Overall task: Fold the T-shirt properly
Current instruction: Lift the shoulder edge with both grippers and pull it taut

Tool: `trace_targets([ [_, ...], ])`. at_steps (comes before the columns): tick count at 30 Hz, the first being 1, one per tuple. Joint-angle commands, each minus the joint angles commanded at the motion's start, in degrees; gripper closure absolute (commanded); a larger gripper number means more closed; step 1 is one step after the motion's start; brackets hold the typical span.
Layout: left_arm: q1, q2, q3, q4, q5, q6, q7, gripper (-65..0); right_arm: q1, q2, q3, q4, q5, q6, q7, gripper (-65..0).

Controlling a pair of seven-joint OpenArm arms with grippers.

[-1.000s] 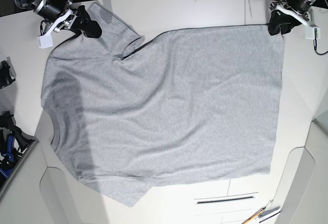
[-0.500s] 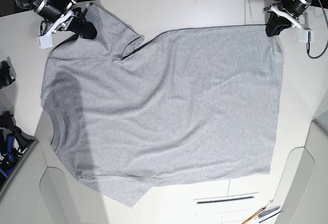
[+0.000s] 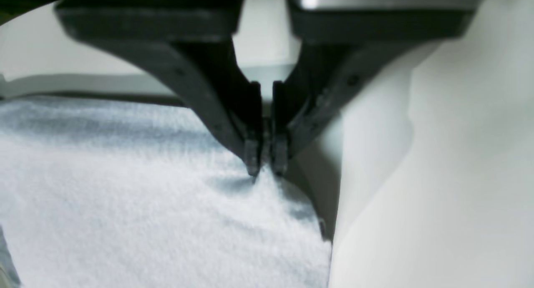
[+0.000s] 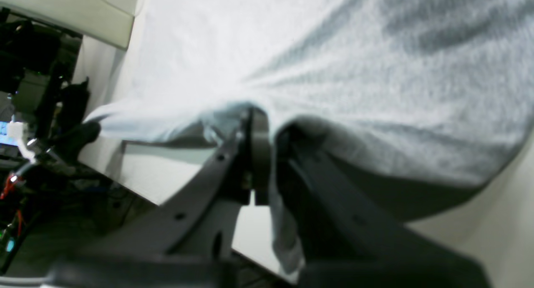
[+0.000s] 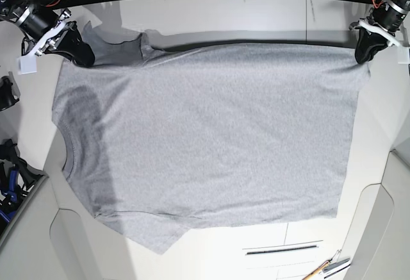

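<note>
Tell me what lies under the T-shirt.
The white table shows around the T-shirt. The part beneath the cloth is covered, so nothing else under it can be seen.

The base view is bright and evenly lit, and the light seems to come from above. A soft dark shadow lies on the T-shirt [image 5: 205, 132] near its left edge, and the strip behind the table [image 5: 256, 14] is almost black. The left wrist view is soft: the left gripper [image 3: 265, 165] is close and dark, the cloth under it is blurred, and the white surface at the right is washed out. The right wrist view is also blurred, perhaps from motion; the right gripper [image 4: 271, 154] is out of focus, with pale glare on the fabric at upper left.
</note>
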Motion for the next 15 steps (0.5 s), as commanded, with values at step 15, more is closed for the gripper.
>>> trace_targets([
  [15, -15.15, 0.00, 5.92, -4.07, 13.51, 0.00, -3.69, 0.0, 19.67, 0.02, -3.43, -7.58, -9.84, -0.04, 0.90, 0.0],
])
